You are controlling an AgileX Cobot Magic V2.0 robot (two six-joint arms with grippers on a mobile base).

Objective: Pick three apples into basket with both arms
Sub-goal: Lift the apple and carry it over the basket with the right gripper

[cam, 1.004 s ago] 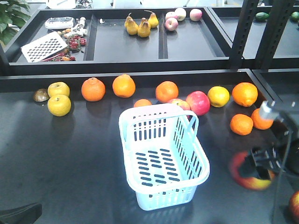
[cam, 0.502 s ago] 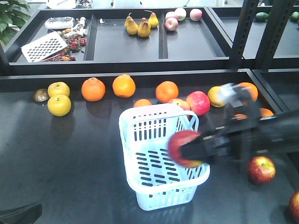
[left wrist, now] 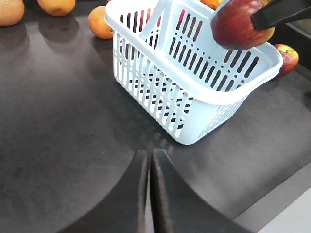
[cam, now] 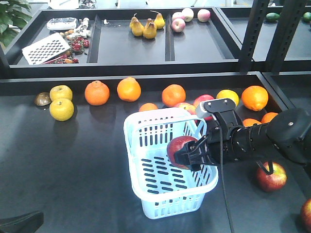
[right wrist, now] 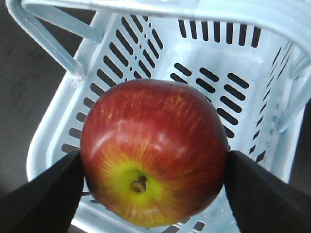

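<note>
Right gripper [right wrist: 154,191]: we see both fingers [right wrist: 43,199] clamped on opposite sides of a dark red apple [cam: 179,148]. Its stem end, with the yellow-green patch, faces the right wrist camera.

The apple is off the tabletop [cam: 73,160], held over the open basket [cam: 170,204], nearer the basket's right wall in the front view. From the left wrist view it sits above rim height. We can't see it touching the rim or the slotted bottom.

The right arm [cam: 262,141] reaches in from the right across the basket's right rim, with its grey plate [cam: 217,103] on top.

Left gripper [left wrist: 149,189]: its fingers are pressed together tip to tip and hold nothing. It is low over bare tabletop, in front of the basket and apart from it.

A second apple [cam: 271,176] lies on the tabletop right of the basket, just below the right arm in the front view. A third apple [cam: 306,213] sits further forward, cut off by the right frame edge.

Behind the basket we see a row of oranges [cam: 97,92], yellow fruits [cam: 61,109] at the left, and pink-red apples [cam: 200,102] partly hidden by the arm. The shelf [cam: 131,48] at the back carries pears [cam: 146,26] and a grater [cam: 46,48].
</note>
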